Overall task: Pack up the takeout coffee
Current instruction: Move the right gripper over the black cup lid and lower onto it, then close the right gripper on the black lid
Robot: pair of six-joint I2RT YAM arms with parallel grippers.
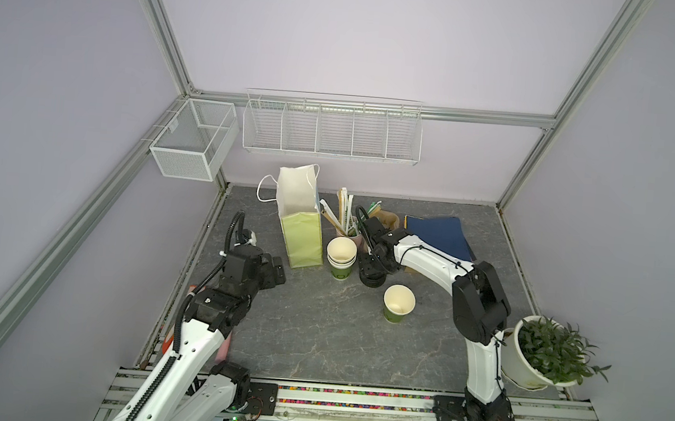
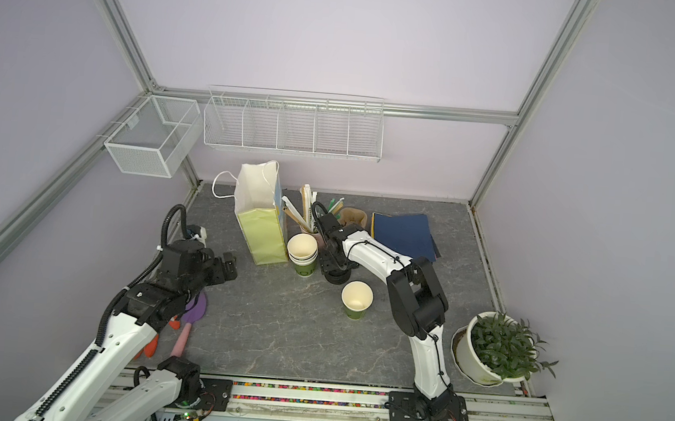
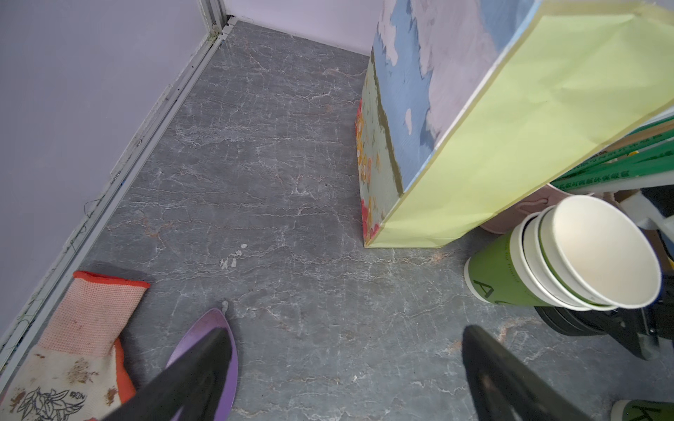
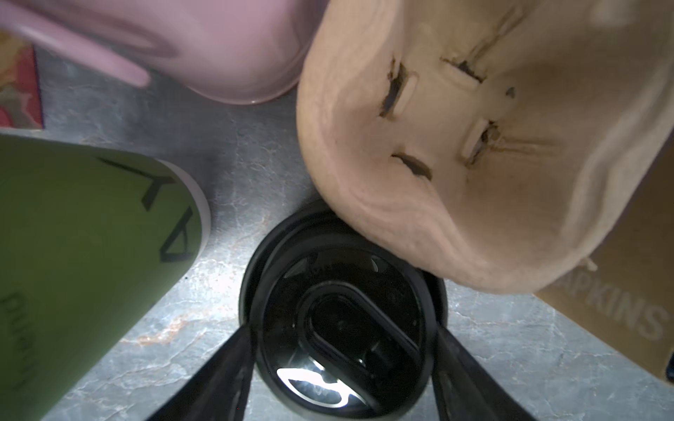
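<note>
- Far left, by the wall rail, a soiled work glove (image 3: 73, 346) with an orange cuff lies flat on the grey marble-look tabletop (image 1: 316, 343).
- Just beside it lies a purple trowel (image 2: 198, 310) with a pink handle, partly under the left arm.
- The left gripper (image 3: 346, 330) hangs above bare tabletop, short of the bag. Its jaws are spread wide with nothing between them.
- A paper bag (image 1: 304, 233) stands upright with its mouth open. It has a lime-green side panel and a white inside, and its cord handles flop outward.
- Right against the bag's near corner stands a stack of green cups (image 1: 341, 255), lidless and cream inside.
- Behind the stack, a pink cup (image 4: 226, 54) holds wrapped straws.
- Next comes a stack of black lids (image 1: 372, 282), just beside the cup stack.
- The right gripper (image 4: 343, 330) is down over the lids, jaws spread to either side of the top lid (image 4: 339, 288). The fingers sit right at its rim, and I can't tell whether they press it.
- The single green paper cup (image 1: 398, 304) stands upright and uncapped on open tabletop, near the lids on the near side and well apart from the bag.
- A brown pulp cup carrier (image 4: 474, 145) overhangs the lids' far edge in the right wrist view.
- A cardboard napkin box (image 4: 620, 310) sits beside the carrier.
- Blue folders (image 1: 438, 235) lie at the back right.
- A potted plant (image 1: 553, 351) sits in the near right corner.
</note>
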